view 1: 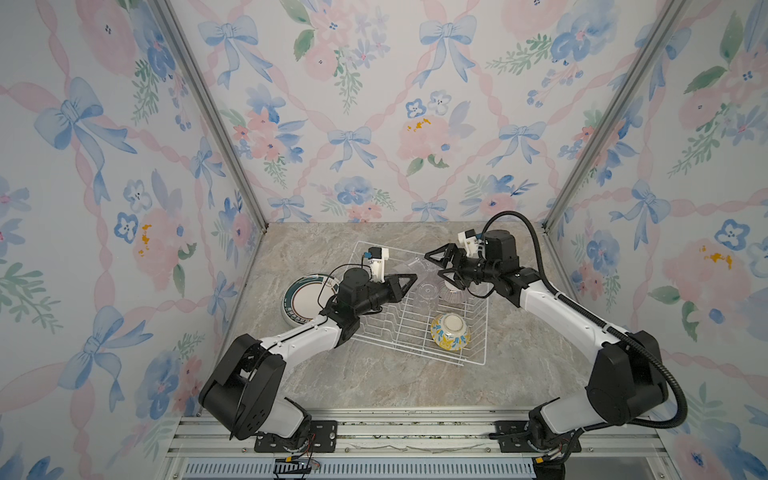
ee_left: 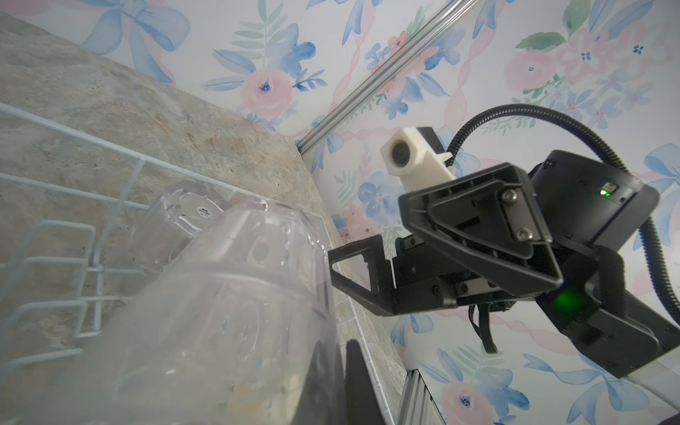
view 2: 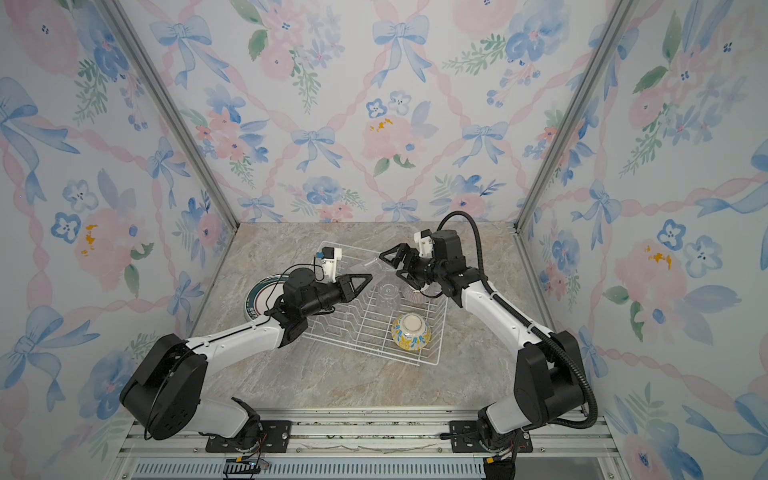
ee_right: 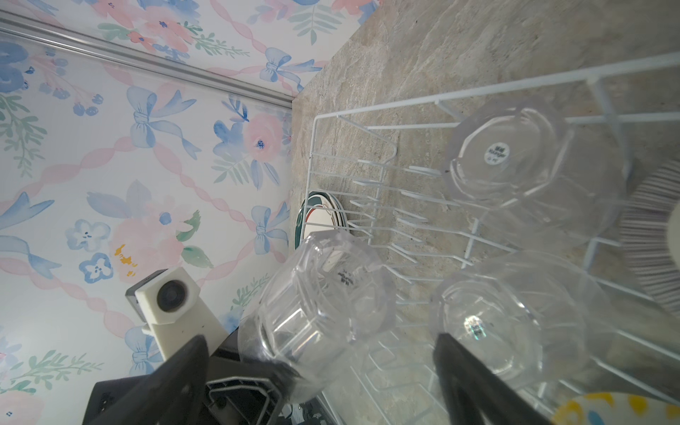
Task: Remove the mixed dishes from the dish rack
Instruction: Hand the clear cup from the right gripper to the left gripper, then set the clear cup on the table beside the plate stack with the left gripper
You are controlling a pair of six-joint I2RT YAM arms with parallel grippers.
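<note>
My left gripper (view 1: pixel 415 277) (ee_left: pixel 336 364) is shut on the rim of a clear glass cup (view 1: pixel 409 264) (ee_left: pixel 235 294) and holds it above the back of the white wire dish rack (view 1: pixel 415 352). My right gripper (view 1: pixel 436 266) (ee_right: pixel 320 336) faces it, open wide. That cup (ee_right: pixel 323 294) sits just beyond the tips of the spread fingers without touching them. Two more glass cups (ee_right: pixel 504 158) (ee_right: pixel 507 323) stand upside down in the rack. A purple-striped bowl (view 1: pixel 451 293) and a yellow-blue floral bowl (view 1: pixel 450 331) also lie upside down there.
A green-rimmed plate (view 1: pixel 305 303) lies on the marble table (view 1: pixel 374 382) just left of the rack, partly under my left arm. Wallpapered walls close in the back and both sides. The rack's upright slot ridges (ee_right: pixel 382 213) hold nothing.
</note>
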